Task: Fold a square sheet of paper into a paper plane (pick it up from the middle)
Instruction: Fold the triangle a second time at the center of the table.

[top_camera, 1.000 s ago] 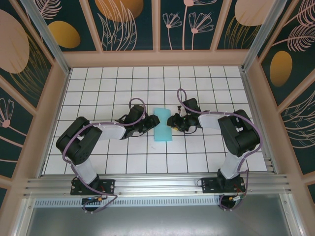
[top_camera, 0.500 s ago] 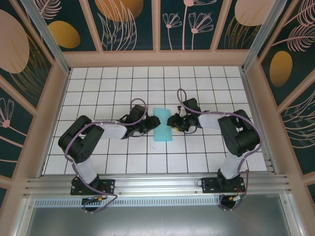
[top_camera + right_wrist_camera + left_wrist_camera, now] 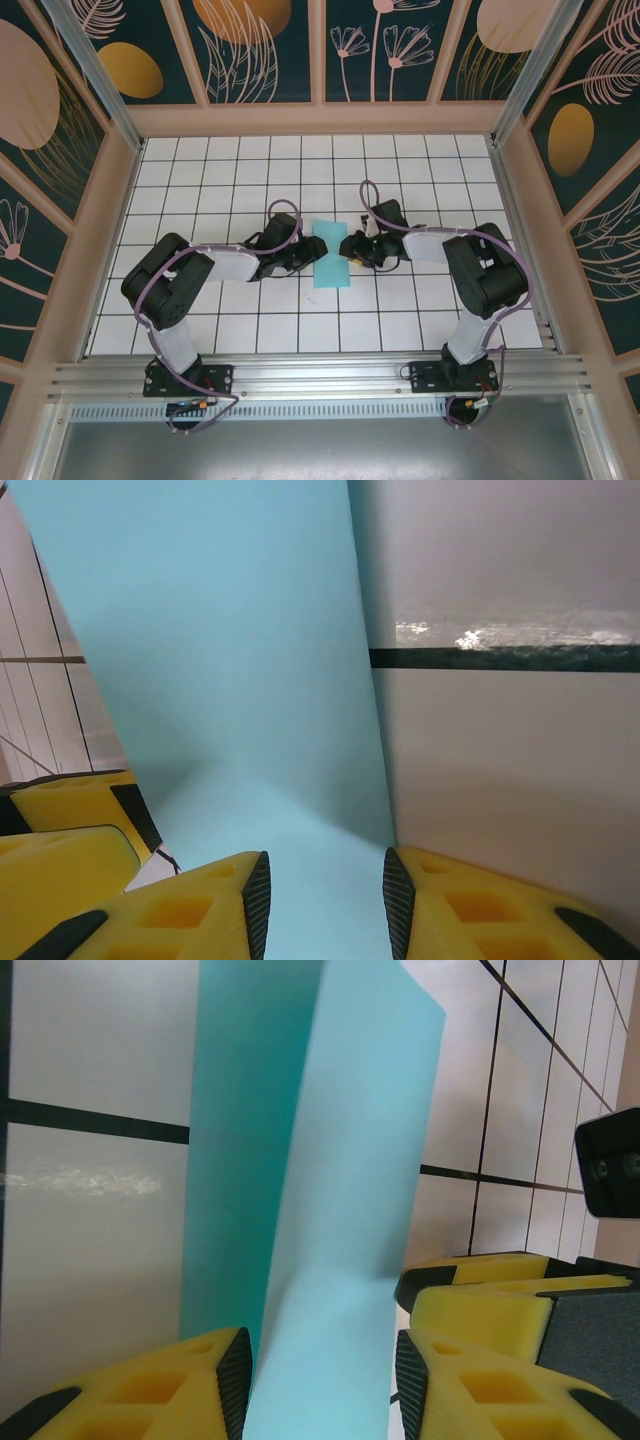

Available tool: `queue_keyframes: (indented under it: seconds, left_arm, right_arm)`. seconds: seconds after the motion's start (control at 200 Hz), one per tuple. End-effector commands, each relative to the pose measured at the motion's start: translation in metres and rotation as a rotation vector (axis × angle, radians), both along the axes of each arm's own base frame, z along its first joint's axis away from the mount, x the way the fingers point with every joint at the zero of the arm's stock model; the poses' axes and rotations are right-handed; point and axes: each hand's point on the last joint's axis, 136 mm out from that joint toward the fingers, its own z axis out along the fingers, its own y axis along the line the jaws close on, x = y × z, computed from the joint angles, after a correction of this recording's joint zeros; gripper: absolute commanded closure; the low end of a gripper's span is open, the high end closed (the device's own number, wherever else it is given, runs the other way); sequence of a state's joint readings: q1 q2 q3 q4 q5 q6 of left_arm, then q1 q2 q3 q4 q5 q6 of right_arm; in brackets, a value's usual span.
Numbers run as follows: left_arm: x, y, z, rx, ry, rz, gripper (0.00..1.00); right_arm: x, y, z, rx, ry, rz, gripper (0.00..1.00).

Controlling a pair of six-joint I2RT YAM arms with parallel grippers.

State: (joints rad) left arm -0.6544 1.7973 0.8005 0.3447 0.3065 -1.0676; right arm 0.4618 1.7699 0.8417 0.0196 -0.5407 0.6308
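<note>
The square sheet of paper lies folded into a narrow turquoise rectangle at the middle of the tiled table. My left gripper is at its left long edge and my right gripper at its right edge, facing each other. In the left wrist view a pale flap of the paper rises between my left gripper's open jaws, over a darker layer. In the right wrist view the paper runs between my right gripper's open jaws. Neither pair of pads presses on it.
White tiled table with dark grout lines, walled by a wooden frame at the back and sides. The other arm's yellow fingers sit close across the paper; likewise the left fingers in the right wrist view.
My left gripper has slid right against the paper's left edge, and the paper looks the same width from above. The right arm has held still.
</note>
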Motion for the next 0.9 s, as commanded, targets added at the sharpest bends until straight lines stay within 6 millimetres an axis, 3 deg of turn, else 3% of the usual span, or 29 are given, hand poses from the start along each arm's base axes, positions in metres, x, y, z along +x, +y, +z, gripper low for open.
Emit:
queue_keyframes:
  seconds: [0.0,0.165,0.42,0.891]
  left_arm:
    - [0.006,0.001,0.008,-0.002,-0.031,0.011,0.55]
    - [0.005,0.009,0.006,0.026,-0.036,0.03,0.53]
    - [0.005,0.003,0.002,0.014,-0.021,0.014,0.52]
    - [0.005,-0.006,0.007,-0.039,-0.025,-0.01,0.67]
  right_arm:
    - [0.0,-0.002,-0.001,-0.014,0.002,0.001,0.61]
    - [0.0,-0.002,-0.002,-0.018,0.004,-0.002,0.6]
    - [0.0,-0.002,-0.001,-0.016,0.002,0.0,0.61]
    - [0.001,0.001,0.005,0.001,-0.01,0.002,0.6]
